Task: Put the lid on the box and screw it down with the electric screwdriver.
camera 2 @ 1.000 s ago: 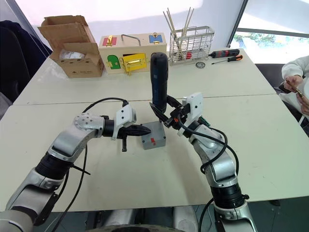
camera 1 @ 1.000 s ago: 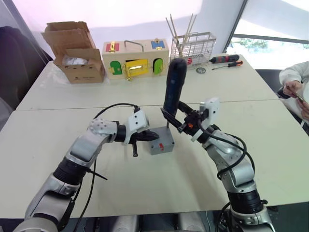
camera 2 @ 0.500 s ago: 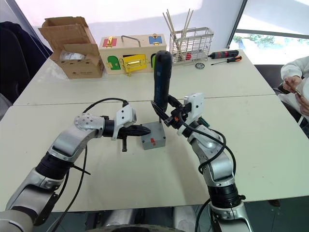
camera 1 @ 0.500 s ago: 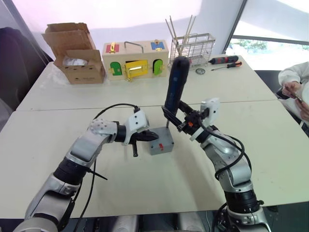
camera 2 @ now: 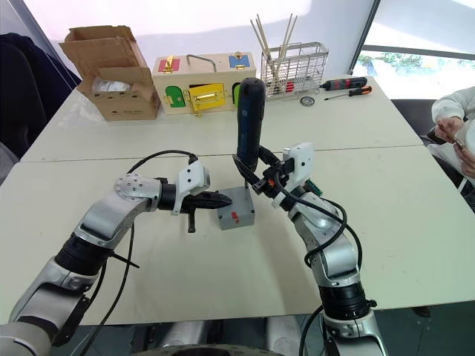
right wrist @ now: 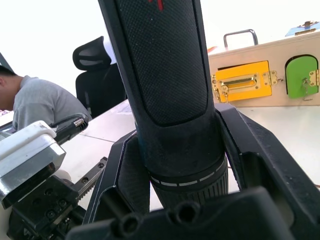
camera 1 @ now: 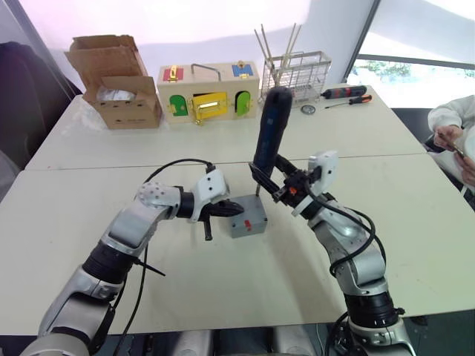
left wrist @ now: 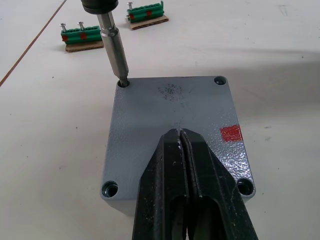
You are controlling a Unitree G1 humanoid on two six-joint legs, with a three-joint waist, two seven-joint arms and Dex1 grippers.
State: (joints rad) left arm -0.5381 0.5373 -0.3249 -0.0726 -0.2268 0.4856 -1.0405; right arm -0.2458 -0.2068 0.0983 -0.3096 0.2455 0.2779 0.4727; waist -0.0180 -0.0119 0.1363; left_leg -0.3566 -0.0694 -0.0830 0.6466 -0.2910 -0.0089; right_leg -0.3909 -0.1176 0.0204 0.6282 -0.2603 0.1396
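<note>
Lid (left wrist: pixel 175 115) under pinched left jaws; screwdriver (camera 2: pixel 249 122) bit seemingly in corner hole.

Place: probably a robotics lab or office.
Evidence: white tables (camera 2: pixel 415 222), office chair (right wrist: pixel 97 75), hand screwdrivers (camera 2: pixel 346 83), seated person (right wrist: pixel 42 102).

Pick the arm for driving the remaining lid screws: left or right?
Right. Its gripper already holds the screwdriver upright, bit in a corner hole of the lid. The left gripper, fingers shut, rests on the lid and looks better kept steadying it.
</note>
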